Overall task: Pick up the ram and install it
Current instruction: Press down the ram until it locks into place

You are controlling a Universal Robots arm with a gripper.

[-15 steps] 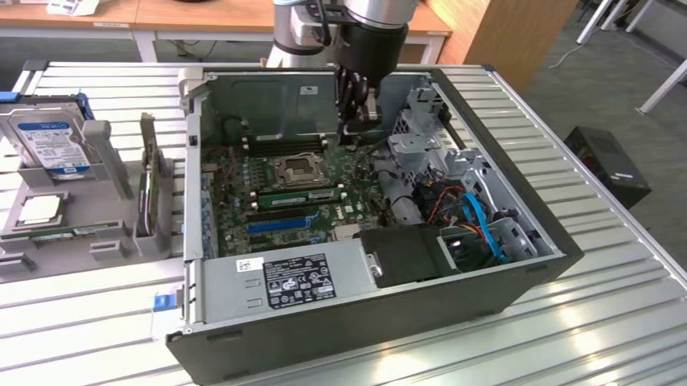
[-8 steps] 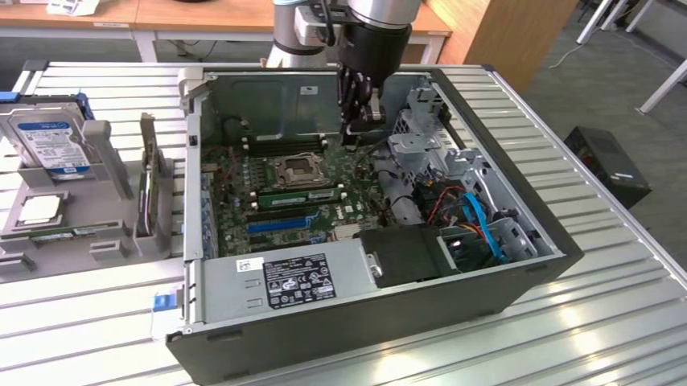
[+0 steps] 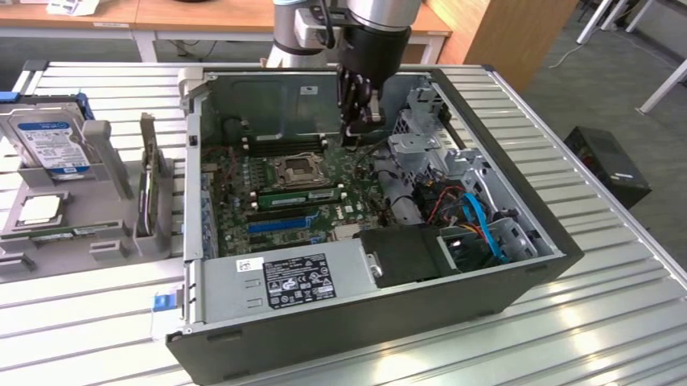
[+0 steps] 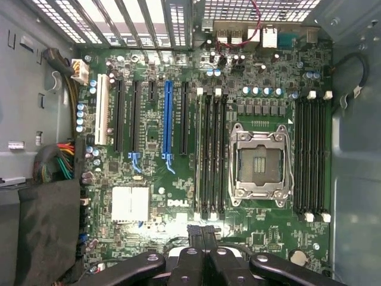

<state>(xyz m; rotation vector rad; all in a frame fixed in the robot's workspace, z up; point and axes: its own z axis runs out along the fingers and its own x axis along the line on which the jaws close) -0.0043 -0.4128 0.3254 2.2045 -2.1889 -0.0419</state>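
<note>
The ram [image 3: 298,195], a long thin green stick, stands on edge in one of the black memory slots beside the empty CPU socket [image 3: 298,169] on the motherboard [image 3: 355,173]. The board lies inside an open computer case [image 3: 516,277]. My gripper [image 3: 363,129] hangs above the board near the socket's side, a short way off the ram and not touching it. In the wrist view the gripper [image 4: 202,231] has its dark fingers pressed together with nothing between them, above the memory slots [image 4: 211,152] and the socket [image 4: 260,164].
A blue expansion slot [image 4: 166,116] runs beside the memory slots. The power supply [image 3: 290,281], a drive cage [image 3: 429,145] and blue and orange cables [image 3: 478,217] crowd the case. A grey rack [image 3: 96,193] at the exterior view's left holds a hard drive [image 3: 48,141] and an upright green card [image 3: 148,173].
</note>
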